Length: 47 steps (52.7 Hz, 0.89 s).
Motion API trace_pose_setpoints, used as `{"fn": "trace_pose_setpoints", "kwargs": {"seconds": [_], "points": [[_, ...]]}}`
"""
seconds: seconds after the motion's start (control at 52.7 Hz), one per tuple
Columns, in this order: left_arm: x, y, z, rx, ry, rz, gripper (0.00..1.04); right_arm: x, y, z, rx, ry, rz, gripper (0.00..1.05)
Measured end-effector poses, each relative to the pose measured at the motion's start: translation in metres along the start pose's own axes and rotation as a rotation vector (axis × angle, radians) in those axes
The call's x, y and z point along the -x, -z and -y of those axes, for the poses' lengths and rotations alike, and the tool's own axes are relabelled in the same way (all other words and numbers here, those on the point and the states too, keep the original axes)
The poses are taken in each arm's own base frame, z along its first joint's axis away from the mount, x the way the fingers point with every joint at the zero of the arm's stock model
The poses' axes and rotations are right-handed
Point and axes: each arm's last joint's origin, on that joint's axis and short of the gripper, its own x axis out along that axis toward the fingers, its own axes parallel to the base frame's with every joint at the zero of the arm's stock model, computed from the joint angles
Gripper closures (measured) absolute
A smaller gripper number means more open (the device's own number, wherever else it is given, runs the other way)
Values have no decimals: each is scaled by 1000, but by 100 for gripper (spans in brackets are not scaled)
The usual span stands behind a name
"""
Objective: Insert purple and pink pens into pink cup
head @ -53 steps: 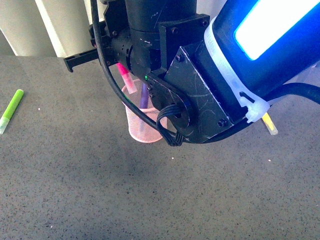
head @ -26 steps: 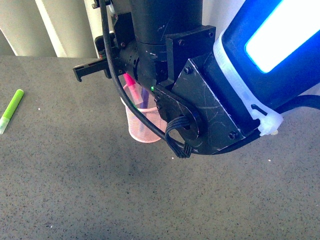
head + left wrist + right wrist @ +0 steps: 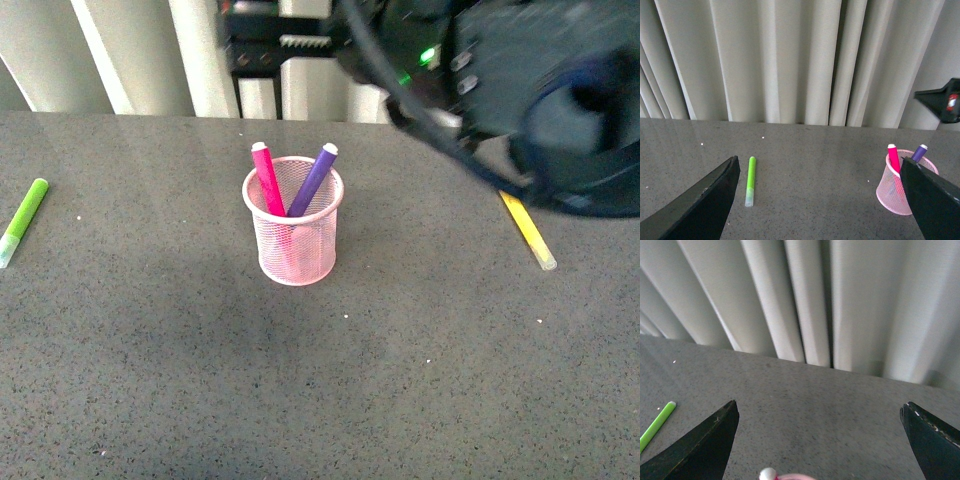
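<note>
The pink cup [image 3: 293,240] stands upright mid-table. The pink pen [image 3: 266,180] and the purple pen [image 3: 314,178] both stand in it, leaning apart, caps up. My right gripper [image 3: 820,407] is open and empty, raised above and behind the cup. A white pen cap [image 3: 768,474] and a bit of the cup's rim [image 3: 795,477] show at the edge of its view. My left gripper [image 3: 818,164] is open and empty, held back from the table. In its view the cup [image 3: 897,195] with the pink pen [image 3: 894,157] and the purple pen [image 3: 919,152] sits beside one finger [image 3: 935,200].
A lime-green marker [image 3: 22,220] lies at the table's left and also shows in the left wrist view [image 3: 750,181]. A yellow marker [image 3: 528,230] lies to the right of the cup. My blurred right arm [image 3: 530,90] fills the upper right. Curtains hang behind the table.
My right arm has lifted up and back from over the cup, uncovering it. The pink pen, held above the cup before, now stands in it beside the purple one.
</note>
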Motion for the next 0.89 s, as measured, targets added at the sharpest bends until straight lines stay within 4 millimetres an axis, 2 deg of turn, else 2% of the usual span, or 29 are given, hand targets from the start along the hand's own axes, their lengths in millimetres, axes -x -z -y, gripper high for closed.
{"fn": "trace_pose_setpoints", "kwargs": {"seconds": [0.076,0.133,0.228,0.266,0.323,0.418,0.589,0.646,0.722,0.778,0.892], "points": [[0,0,0,0,0,0,7,27,-19,22,-51,98,-37,7],[0,0,0,0,0,0,7,60,-30,45,-72,203,-79,7],[0,0,0,0,0,0,7,101,-35,67,-68,290,-86,7],[0,0,0,0,0,0,7,124,-35,78,-60,327,-85,7],[0,0,0,0,0,0,7,143,-33,85,-47,356,-76,7],[0,0,0,0,0,0,7,156,-35,88,-37,376,-49,7],[0,0,0,0,0,0,7,157,-33,88,-21,368,-59,7],[0,0,0,0,0,0,7,159,-27,91,28,375,57,17],[0,0,0,0,0,0,7,177,-16,97,85,363,204,35],[0,0,0,0,0,1,7,192,-13,102,98,373,237,49],[0,0,0,0,0,1,7,208,-4,106,108,377,241,68]]}}
